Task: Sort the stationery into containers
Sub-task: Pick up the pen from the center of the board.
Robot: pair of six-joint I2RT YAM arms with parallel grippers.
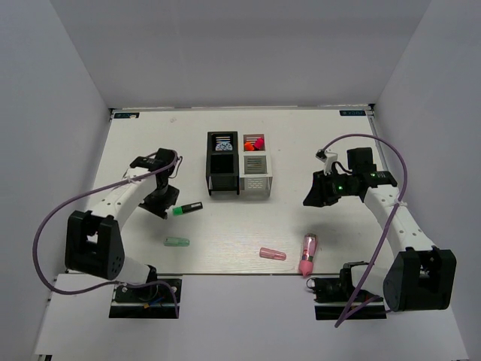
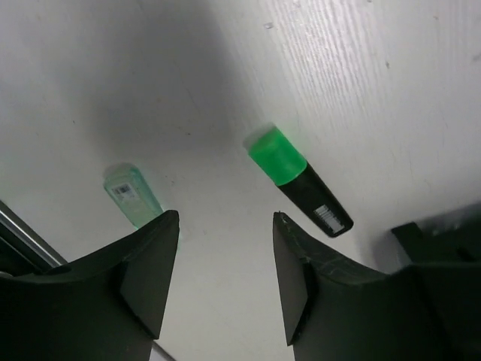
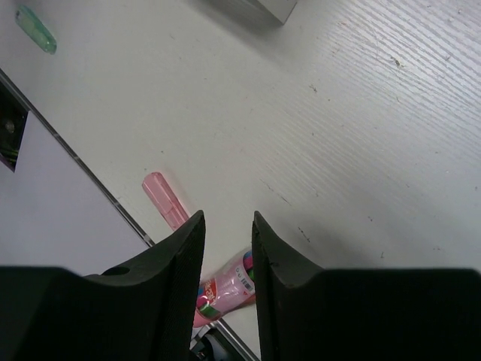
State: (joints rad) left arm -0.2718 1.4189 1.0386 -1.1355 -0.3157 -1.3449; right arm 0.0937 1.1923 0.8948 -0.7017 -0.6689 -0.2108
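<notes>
The black container [image 1: 223,180] and the white-grey container [image 1: 256,183] stand side by side mid-table. A blue-white tape roll [image 1: 222,142] lies in the black one's rear compartment. Pink and orange caps [image 1: 254,142] show in the white one's rear compartment. A green-capped highlighter [image 1: 187,208] [image 2: 297,179] lies just right of my left gripper [image 1: 158,204] [image 2: 225,226], which is open and empty above bare table. My right gripper [image 1: 312,197] [image 3: 228,222] hovers with its jaws narrowly apart, nothing between them. Below it lies the fat pink tube [image 1: 307,254] [image 3: 225,289].
A pale green capsule [image 1: 176,241] [image 2: 134,197] [image 3: 36,28] and a pink capsule [image 1: 272,254] [image 3: 165,199] lie near the table's front edge [image 1: 248,274]. Grey walls close in the table on three sides.
</notes>
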